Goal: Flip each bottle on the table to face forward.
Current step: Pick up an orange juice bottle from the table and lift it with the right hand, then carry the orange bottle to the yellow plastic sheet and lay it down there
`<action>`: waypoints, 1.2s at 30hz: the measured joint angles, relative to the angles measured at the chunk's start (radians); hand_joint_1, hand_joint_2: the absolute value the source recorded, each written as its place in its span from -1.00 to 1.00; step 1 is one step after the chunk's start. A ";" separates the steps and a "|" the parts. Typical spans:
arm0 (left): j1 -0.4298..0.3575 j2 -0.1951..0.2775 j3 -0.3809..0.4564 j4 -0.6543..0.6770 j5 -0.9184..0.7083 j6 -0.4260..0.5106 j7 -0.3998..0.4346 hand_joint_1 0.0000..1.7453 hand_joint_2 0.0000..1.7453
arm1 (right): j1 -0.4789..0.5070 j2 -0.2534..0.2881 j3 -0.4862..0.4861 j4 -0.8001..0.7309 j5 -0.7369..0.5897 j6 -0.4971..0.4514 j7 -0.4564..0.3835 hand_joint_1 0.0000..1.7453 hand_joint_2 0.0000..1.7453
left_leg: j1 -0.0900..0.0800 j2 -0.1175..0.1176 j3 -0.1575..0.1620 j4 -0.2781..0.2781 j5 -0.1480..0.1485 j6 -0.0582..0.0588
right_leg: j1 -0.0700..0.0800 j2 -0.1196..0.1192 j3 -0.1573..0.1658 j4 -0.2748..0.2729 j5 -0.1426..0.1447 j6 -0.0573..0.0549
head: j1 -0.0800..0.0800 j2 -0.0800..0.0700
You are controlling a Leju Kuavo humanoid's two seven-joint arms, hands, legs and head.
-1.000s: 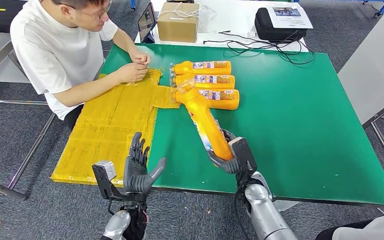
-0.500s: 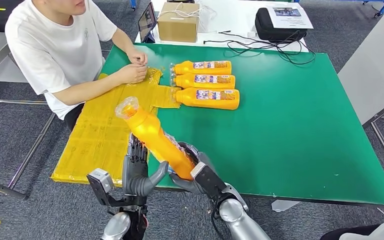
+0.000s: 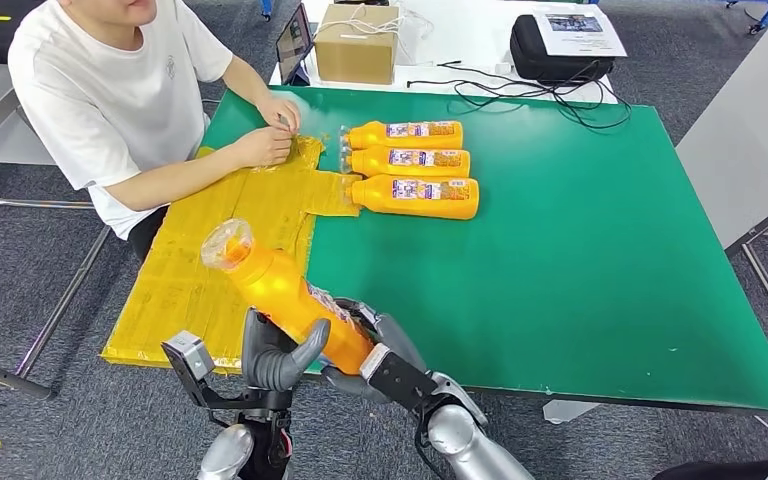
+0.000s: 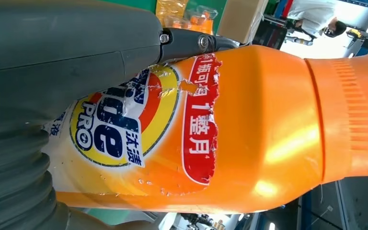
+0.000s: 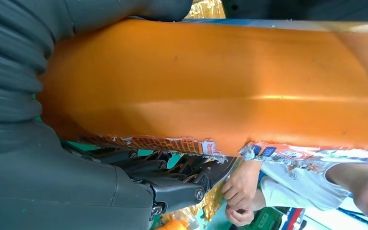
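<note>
An orange detergent bottle (image 3: 285, 290) is lifted over the table's near left edge, tilted, with its clear-wrapped cap (image 3: 225, 245) pointing up and left. My right hand (image 3: 375, 352) grips its base from below. My left hand (image 3: 272, 358) cups the bottle from the other side, its thumb lying across the body. The left wrist view has the torn label of the bottle (image 4: 196, 129) under my left hand's thumb (image 4: 52, 62). In the right wrist view, the bottle's plain orange side (image 5: 220, 81) lies against my right hand (image 5: 52, 182). Three more orange bottles (image 3: 415, 161) lie in a row, caps to the left.
A person in a white shirt (image 3: 110, 100) sits at the table's far left, hands (image 3: 270, 135) on a yellow plastic sheet (image 3: 200, 270). A cardboard box (image 3: 356, 42), a black bag (image 3: 560, 45) and cables (image 3: 520, 92) lie behind the green table (image 3: 580, 260).
My right hand has swung the bottle from the row to the near left. The bottle now lies in my left hand, which is still open.
</note>
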 joint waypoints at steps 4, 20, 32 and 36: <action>0.000 0.000 0.001 0.000 0.009 -0.008 0.003 -1.00 1.00 | 0.000 -0.001 0.005 0.000 0.001 0.000 0.000 1.00 1.00 | 0.000 0.000 0.000 0.000 0.000 0.000 | 0.000 0.000 0.000 0.000 0.000 0.000 | 0.000 0.000; 0.000 0.017 0.024 0.029 0.149 -0.147 0.162 1.00 1.00 | -0.007 -0.030 0.042 0.001 0.112 -0.045 -0.017 1.00 1.00 | 0.000 0.000 0.000 0.000 0.000 0.000 | 0.000 0.000 0.000 0.000 0.000 0.000 | 0.000 0.000; 0.015 0.033 0.030 0.070 0.305 -0.261 0.231 1.00 1.00 | 0.053 -0.033 0.040 0.001 0.064 -0.057 -0.039 0.58 1.00 | 0.000 0.000 0.000 0.000 0.000 0.000 | 0.000 0.000 0.000 0.000 0.000 0.000 | 0.000 0.000; 0.015 0.033 0.029 0.078 0.303 -0.261 0.231 1.00 1.00 | 0.061 -0.033 0.040 0.001 0.061 -0.057 -0.037 -0.76 -0.50 | 0.000 0.000 0.000 0.000 0.000 0.000 | 0.000 0.000 0.000 0.000 0.000 0.000 | 0.000 0.000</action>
